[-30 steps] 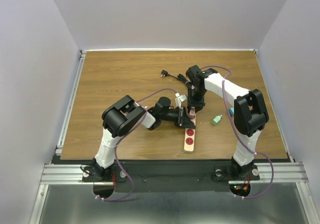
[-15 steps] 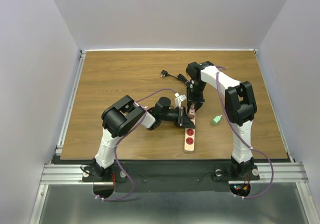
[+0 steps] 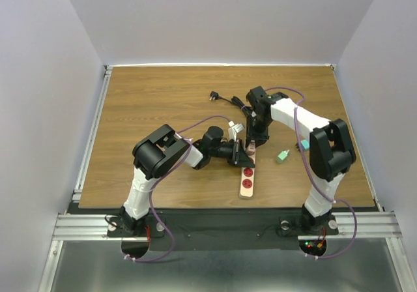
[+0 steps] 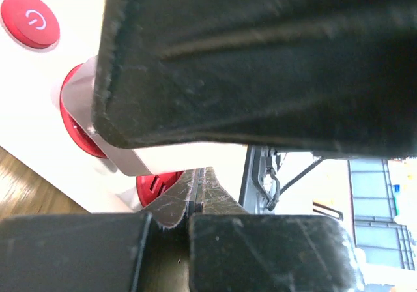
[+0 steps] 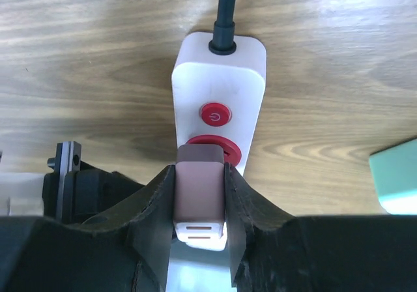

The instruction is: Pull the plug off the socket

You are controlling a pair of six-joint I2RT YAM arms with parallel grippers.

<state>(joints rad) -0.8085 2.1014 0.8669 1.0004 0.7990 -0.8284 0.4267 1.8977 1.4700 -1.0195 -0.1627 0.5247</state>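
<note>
still right tool (image 5: 199, 175) on plug (image 5: 200, 197), elbow (image 3: 332, 150) rightward

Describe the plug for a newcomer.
At the table centre lies the beige socket. The plug stands at the outlet beside its red button, pinched by the right gripper. It's a brown block; the loose adapter nearby is green.

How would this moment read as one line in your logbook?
right fingers: shut on plug | plug: on socket, outlet nearest switch | left fingers: shut, at socket
</note>
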